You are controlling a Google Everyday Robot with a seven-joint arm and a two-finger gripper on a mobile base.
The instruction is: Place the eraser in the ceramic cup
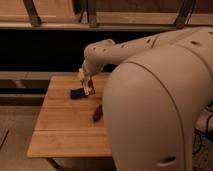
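My gripper (86, 84) hangs over the back left part of the wooden table (60, 130), pointing down, at the end of the forearm that reaches in from the right. It is shut on the eraser (90, 90), a small white bar with a red band that sticks out below the fingers. The eraser hangs just right of the blue block (76, 93) and above the table. The ceramic cup is hidden behind my arm.
A dark red-brown oblong thing (97, 113) lies on the table in front of the gripper. My bulky white arm (160, 110) blocks much of the right half of the view. Wooden shelving (100, 20) runs along the back.
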